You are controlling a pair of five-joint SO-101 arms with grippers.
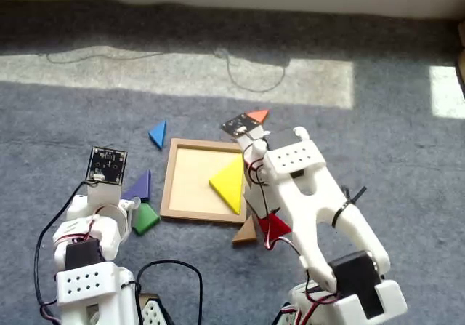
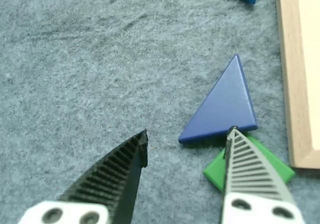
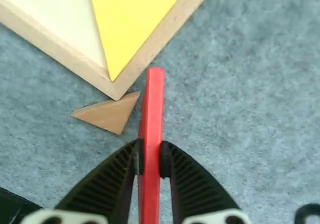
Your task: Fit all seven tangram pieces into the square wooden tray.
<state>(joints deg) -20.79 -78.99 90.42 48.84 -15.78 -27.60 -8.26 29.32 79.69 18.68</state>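
The square wooden tray (image 1: 168, 181) lies mid-carpet with a yellow triangle (image 1: 229, 183) inside, by its right rim. My right gripper (image 3: 150, 156) is shut on a red piece (image 3: 152, 103) held on edge, just off the tray's near right corner (image 3: 116, 87) and next to a brown triangle (image 3: 107, 115). My left gripper (image 2: 187, 141) is open above the carpet beside a dark blue triangle (image 2: 223, 106) and a green piece (image 2: 216, 171), which overlap left of the tray rim (image 2: 290, 78).
A light blue triangle (image 1: 158, 133) lies beyond the tray's far left corner and an orange piece (image 1: 257, 115) beyond its far right corner. A thin cable (image 1: 240, 74) runs across the sunlit strip at the back. Grey carpet surrounds everything.
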